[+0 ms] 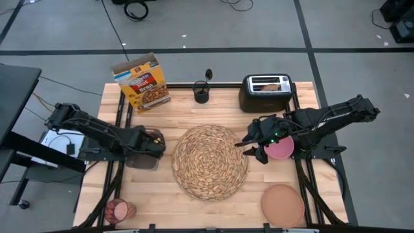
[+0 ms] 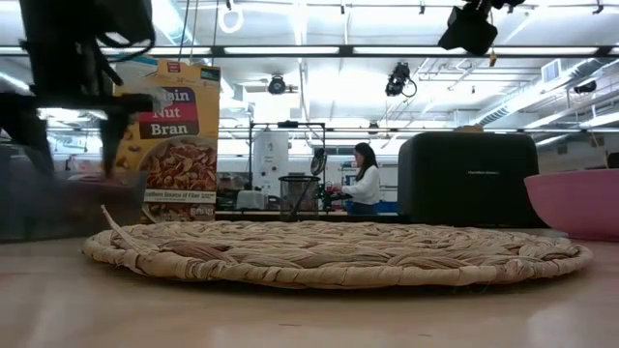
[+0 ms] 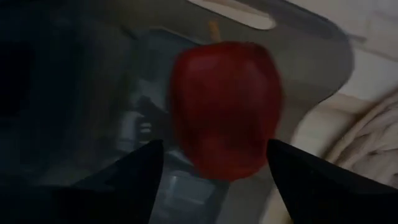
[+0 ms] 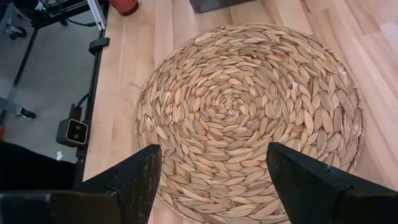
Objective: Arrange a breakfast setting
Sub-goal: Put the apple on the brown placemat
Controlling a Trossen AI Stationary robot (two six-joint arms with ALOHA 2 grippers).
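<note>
Two risks: left gripper (image 3: 214,158) open astride red apple (image 3: 225,106) in clear bin (image 1: 143,158), could roll away; right gripper (image 1: 257,150) open beside pink bowl (image 1: 282,149), might nudge it.

Bright even overhead ceiling lights; left wrist view dim, apple (image 3: 224,109) blurred; low view foreground soft.

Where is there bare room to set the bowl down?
The placemat is bare all over. The table between cup and plate is bare too. It is crowded at the back: cereal box, toaster.
</note>
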